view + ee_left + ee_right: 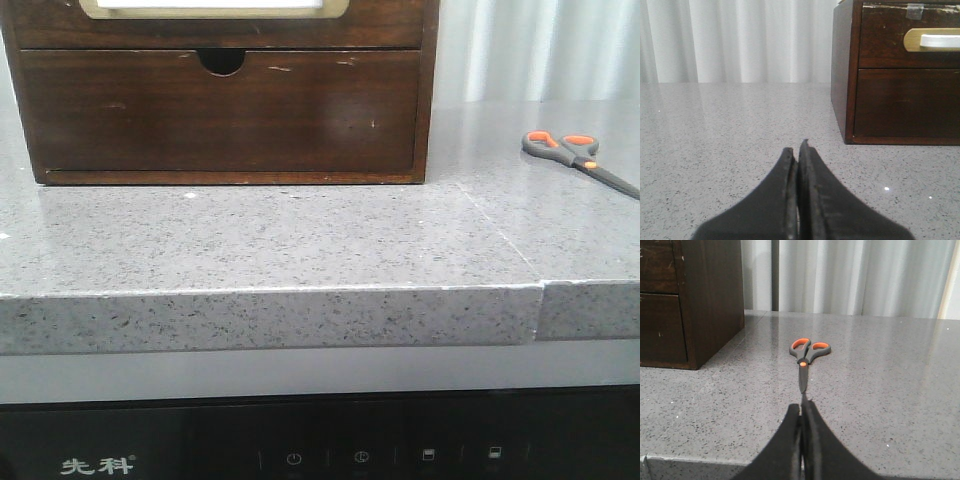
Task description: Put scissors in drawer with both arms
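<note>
The left pincer (799,150) shows in its wrist view as two black tapered fingers (816,200) pressed together along their length, with nothing between them. The tips sit low and level, one tip reaching a little further forward than the other. The right pincer (802,407) looks much the same (black, tapered, narrowing to a point): its fingers (819,450) meet at a thin seam and hold nothing. Neither arm nor either pincer appears in the front view, and no wrist or arm link shows anywhere.
</note>
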`<state>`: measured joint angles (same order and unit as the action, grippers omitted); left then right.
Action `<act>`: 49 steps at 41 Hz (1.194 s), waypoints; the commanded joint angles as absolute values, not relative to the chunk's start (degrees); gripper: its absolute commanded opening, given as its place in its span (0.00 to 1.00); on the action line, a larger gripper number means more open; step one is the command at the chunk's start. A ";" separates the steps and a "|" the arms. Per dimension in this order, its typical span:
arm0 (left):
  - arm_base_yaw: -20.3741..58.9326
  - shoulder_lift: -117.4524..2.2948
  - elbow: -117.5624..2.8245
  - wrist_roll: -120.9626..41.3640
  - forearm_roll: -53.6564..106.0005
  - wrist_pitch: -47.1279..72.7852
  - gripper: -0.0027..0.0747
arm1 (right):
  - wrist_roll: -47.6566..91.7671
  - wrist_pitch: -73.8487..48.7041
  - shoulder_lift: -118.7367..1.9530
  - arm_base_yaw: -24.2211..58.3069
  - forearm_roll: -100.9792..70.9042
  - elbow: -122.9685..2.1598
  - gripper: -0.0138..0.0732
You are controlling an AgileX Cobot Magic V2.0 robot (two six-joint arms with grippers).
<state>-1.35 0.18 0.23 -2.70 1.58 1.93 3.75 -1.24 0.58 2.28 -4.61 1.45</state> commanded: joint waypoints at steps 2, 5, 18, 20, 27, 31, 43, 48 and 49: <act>-1.29 1.15 1.61 -2.35 2.08 -3.10 0.01 | 3.82 3.17 1.59 1.95 -4.64 1.53 0.08; -1.29 1.15 1.61 -2.35 2.08 -3.10 0.01 | 3.82 3.17 1.59 1.95 -4.64 1.53 0.08; -1.29 1.15 1.61 -2.35 2.08 -3.10 0.01 | 3.82 3.17 1.59 1.95 -4.64 1.53 0.08; -1.29 1.15 1.61 -2.35 2.08 -3.10 0.01 | 3.82 3.29 1.59 1.95 -4.64 1.53 0.08; -1.29 1.15 1.61 -2.35 2.08 -4.89 0.01 | 3.82 5.46 1.59 1.95 -4.64 1.53 0.08; -1.29 1.15 1.61 -2.35 2.08 -5.05 0.01 | 3.82 5.40 1.59 1.95 -4.64 1.53 0.08; -0.69 1.15 1.61 -2.35 2.08 -5.05 0.01 | 3.82 5.40 1.59 1.95 -4.64 1.53 0.08; 1.04 1.15 1.61 -2.35 2.08 -5.16 0.01 | 3.82 5.40 1.59 1.95 -4.64 1.53 0.08; 1.16 1.15 1.61 -2.35 2.08 -5.16 0.01 | 3.82 5.40 1.59 1.95 -4.64 1.53 0.08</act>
<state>0.20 0.18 0.23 -2.70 1.58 0.00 3.75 0.40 0.58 2.28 -4.61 1.45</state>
